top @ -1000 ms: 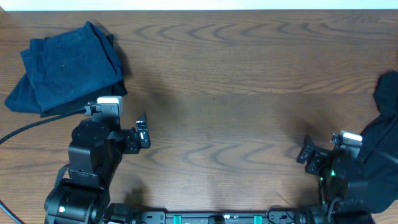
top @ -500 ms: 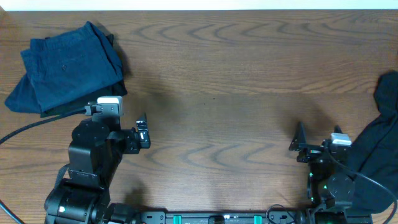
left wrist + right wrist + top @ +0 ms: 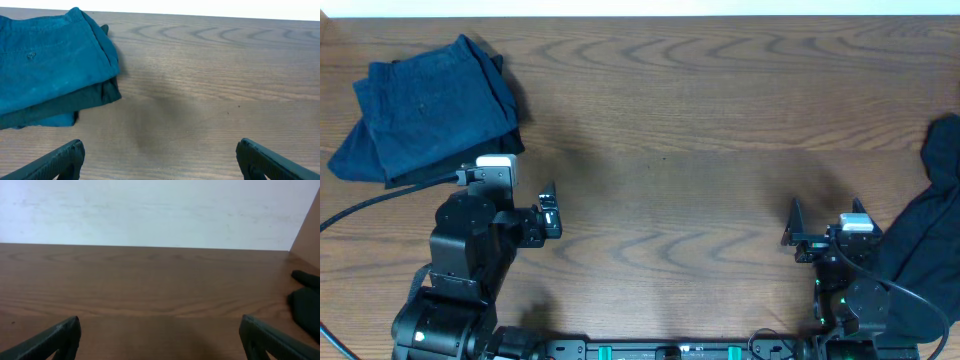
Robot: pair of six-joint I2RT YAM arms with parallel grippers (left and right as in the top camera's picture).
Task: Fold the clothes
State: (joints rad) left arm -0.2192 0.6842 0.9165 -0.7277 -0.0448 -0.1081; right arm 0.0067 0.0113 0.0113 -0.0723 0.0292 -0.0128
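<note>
A brown wood-grain worktop [image 3: 660,110] fills the overhead view. A folded blue stack [image 3: 425,105] sits in the far left corner and looks finished to me. The piece I judge is not yet folded, a black garment [image 3: 920,250], lies crumpled at the right edge. Its length runs from the near side away toward the far side, and part of it is cut off by the frame. The right arm [image 3: 855,300] is just beside it and the left arm [image 3: 465,250] is well apart from it, so I take this pick to be the right's. The right jaws stand spread and hold nothing, over bare wood on the arm's inner side. The garment lies to their right, off their line. The left jaws are also apart and empty, near the stack but not touching it.

From the left wrist, the fingertips [image 3: 65,157] sit in the bottom corners with a wide gap and only wood between them. The stack lies ahead and to the left.

From the right wrist, a pale wall [image 3: 150,210] rises behind the worktop. The jaws gape just as wide and are empty. The garment shows only as a dark sliver at the right edge, so I expect to swing right before closing.
</note>
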